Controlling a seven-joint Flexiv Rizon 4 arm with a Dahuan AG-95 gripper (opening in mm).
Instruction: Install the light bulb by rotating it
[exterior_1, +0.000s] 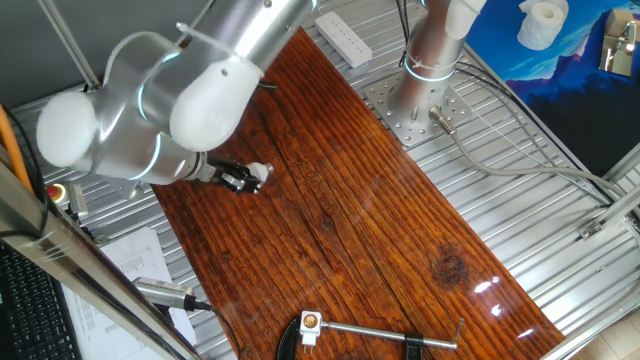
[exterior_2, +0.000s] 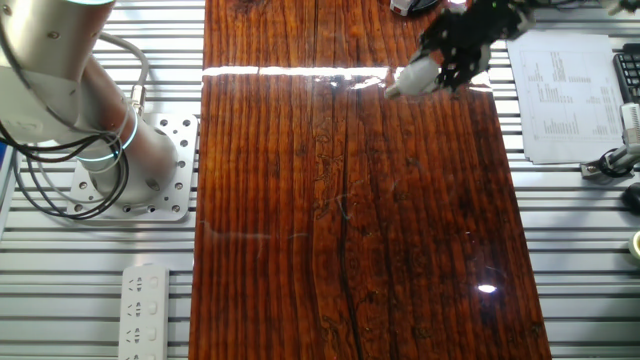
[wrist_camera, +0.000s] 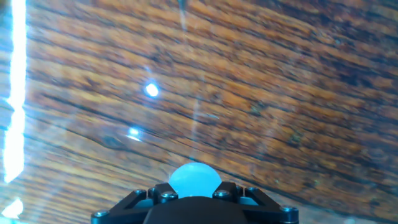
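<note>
Fingers of the gripper (exterior_2: 432, 72) clench one light bulb (exterior_2: 412, 77), its white dome poking out past their tips above the wooden board (exterior_2: 350, 220). One power strip (exterior_2: 143, 305) lies on the metal table (exterior_2: 80, 270). No writing is legible on the printed sheet (exterior_2: 565, 95).
</note>
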